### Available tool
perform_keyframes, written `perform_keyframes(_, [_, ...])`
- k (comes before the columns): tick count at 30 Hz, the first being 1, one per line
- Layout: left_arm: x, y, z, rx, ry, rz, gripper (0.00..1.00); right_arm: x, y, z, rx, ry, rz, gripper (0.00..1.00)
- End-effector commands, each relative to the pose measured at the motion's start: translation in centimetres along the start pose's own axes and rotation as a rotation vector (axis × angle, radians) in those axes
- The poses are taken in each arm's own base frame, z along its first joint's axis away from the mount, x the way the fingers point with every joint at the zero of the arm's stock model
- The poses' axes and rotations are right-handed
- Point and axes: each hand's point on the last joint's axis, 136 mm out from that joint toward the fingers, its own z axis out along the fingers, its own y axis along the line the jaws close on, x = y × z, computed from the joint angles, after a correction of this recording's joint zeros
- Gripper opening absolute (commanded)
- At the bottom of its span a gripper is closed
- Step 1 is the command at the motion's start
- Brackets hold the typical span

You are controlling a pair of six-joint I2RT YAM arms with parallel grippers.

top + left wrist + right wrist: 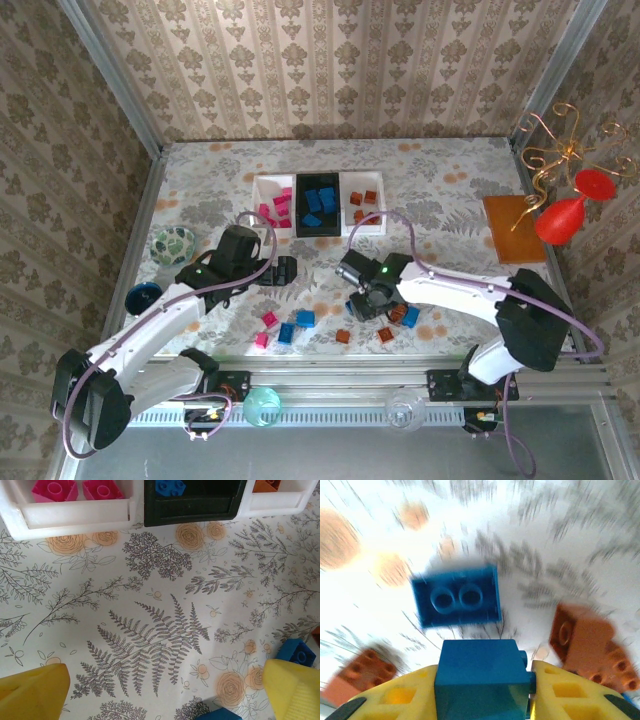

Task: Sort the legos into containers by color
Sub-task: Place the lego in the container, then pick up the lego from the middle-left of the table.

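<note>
Three joined trays sit at the back: a white tray (270,186) with pink bricks, a black tray (320,205) with blue ones, and a white tray (364,224) with orange-brown ones. My right gripper (482,680) (364,300) is shut on a blue brick (480,672), raised over another blue brick (456,597) and brown bricks (580,635). My left gripper (165,672) (285,270) is open and empty over bare cloth, just before the trays' near wall (75,517). Loose pink (269,319), blue (305,318) and brown (343,337) bricks lie near the front.
A patterned bowl (173,243) stands at the left and an orange-brown board (514,227) at the right, next to a red ornament (565,215). Two blue bricks (296,651) lie by my left gripper's right finger (292,690).
</note>
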Motion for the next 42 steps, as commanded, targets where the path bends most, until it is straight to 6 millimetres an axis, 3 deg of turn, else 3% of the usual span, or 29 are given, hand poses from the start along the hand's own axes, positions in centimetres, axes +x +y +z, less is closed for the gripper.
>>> perform_keyframes(1, [-1.1,-0.6,-0.7,0.032,-0.04,-0.001,1.0,-5.9,-0.6,-3.5,-0.036,-0.182,0.044,0.35])
perform_keyframes(6, [-1.4,-1.1,-0.7,0.049,-0.038,-0.002,1.0,-16.4,0.0,-4.4,-0.097,-0.386,0.111,0.34])
perform_keyframes(11, [-1.1,-1.2,-0.7,0.046,-0.013,0.007,1.0,-24.4,-0.3,-1.8,-0.112,-0.422,0.173,0.34])
perform_keyframes(18, [-0.6,-1.9,-0.2,0.077,0.016,0.017,0.99,-29.6,-0.3,2.5,-0.109,-0.403,0.212,0.38])
perform_keyframes(21, [-0.4,-2.6,0.4,0.095,0.05,0.042,0.99,-30.7,-0.7,2.4,-0.121,-0.419,0.234,0.62])
perform_keyframes(23, [-0.2,-3.4,0.8,0.109,0.073,0.066,0.99,-31.1,-1.1,1.2,-0.142,-0.442,0.257,0.69])
perform_keyframes(27, [0.3,-5.5,1.9,0.146,0.125,0.13,0.98,-30.3,-2.4,-1.6,-0.162,-0.496,0.3,0.72])
perform_keyframes(38, [3.6,-13.8,6.9,0.265,0.299,0.447,0.93,-19.9,-13.6,-5.8,-0.093,-0.577,0.666,0.73])
perform_keyframes(42, [5.2,-16.0,9.1,0.27,0.36,0.552,0.9,-17.7,-15.2,-7.1,-0.07,-0.591,0.692,0.73])
